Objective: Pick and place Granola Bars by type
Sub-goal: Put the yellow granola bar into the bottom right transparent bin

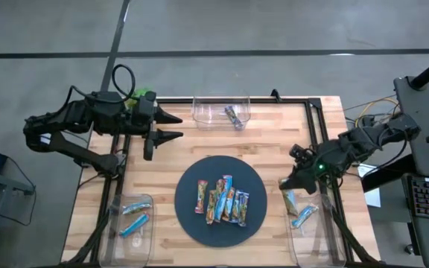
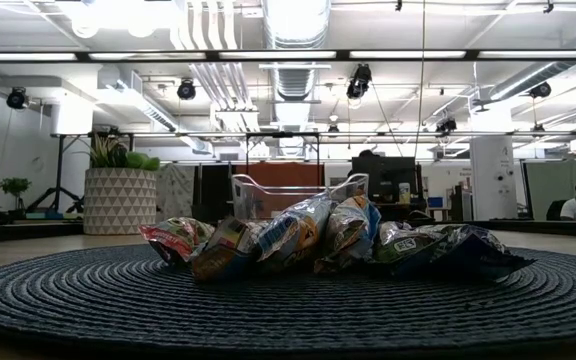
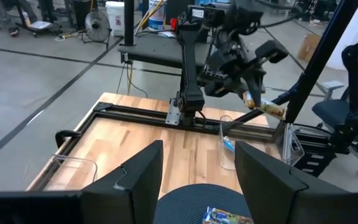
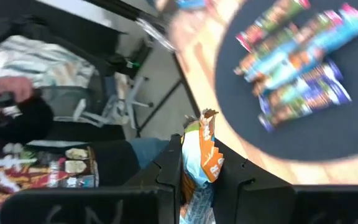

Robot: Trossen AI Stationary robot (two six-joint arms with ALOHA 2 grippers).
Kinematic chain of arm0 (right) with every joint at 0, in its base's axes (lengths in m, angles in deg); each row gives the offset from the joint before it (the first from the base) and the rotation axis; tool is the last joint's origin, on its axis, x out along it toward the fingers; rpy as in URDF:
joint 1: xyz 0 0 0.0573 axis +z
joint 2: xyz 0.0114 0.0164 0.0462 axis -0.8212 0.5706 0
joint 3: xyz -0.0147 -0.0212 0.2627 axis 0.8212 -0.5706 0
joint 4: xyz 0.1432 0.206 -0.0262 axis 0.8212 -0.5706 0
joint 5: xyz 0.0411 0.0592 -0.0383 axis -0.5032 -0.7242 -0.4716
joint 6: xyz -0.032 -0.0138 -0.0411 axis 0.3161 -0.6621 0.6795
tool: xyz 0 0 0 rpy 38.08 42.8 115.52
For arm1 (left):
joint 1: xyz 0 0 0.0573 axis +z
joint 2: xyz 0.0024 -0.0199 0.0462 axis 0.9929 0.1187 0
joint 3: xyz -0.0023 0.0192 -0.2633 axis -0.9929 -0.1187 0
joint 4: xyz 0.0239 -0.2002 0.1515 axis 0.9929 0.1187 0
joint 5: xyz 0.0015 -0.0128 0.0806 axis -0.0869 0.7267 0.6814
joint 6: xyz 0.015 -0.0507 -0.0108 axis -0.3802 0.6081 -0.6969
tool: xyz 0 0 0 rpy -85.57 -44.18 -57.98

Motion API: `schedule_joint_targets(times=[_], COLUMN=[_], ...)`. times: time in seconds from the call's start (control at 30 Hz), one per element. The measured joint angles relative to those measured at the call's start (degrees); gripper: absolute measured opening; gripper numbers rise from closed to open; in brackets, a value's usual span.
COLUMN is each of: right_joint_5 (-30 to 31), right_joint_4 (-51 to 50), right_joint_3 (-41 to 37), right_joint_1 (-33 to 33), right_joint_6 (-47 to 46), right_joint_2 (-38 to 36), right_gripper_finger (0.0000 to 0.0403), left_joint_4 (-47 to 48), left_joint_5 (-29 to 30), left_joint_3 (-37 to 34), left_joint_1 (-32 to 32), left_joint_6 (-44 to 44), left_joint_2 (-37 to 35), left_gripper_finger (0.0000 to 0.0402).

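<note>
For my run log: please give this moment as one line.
right pincer: shut on granola bar, above right bin | left pincer: open, waiting | mat: bars remain

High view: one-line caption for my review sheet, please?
Right gripper carries a wrapped granola bar above the right clear plastic bin; open left gripper waits; several bars remain on the dark round mat.

- Several granola bars (image 1: 222, 201) lying bunched together on the one dark round mat (image 1: 187, 212).
- Three clear bins (image 1: 222, 110) on the bench (image 1: 170, 152), one at the far edge, one at each near corner.
- One bar in the far bin, two in the left bin.
- Right bin: one bar, plus one bar (image 4: 207, 149) pinched in the right arm's jaws.
- Two arms.
</note>
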Motion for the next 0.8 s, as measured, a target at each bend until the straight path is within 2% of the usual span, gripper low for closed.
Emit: schedule_joint_targets(times=[0.23,0.4,0.8], right_joint_5=[4.67,4.98,6.04], right_joint_4=[-7.87,-12.00,-13.66], right_joint_3=[0.00,-0.83,-4.27], right_joint_1=[5.83,9.56,16.24], right_joint_6=[-10.59,-17.49,-29.73], right_joint_2=[-0.02,0.21,3.51], right_gripper_finger=[0.0043,0.0043,0.0043], left_joint_4=[0.04,0.13,0.15], left_joint_5=[0.00,-0.02,-0.04], left_joint_3=[0.00,0.00,0.00], left_joint_1=[-0.02,-0.02,-0.07], left_joint_6=[0.08,0.11,-0.04], left_joint_2=[0.00,0.00,-0.07], left_gripper_finger=[0.0181,0.0181,0.0181])
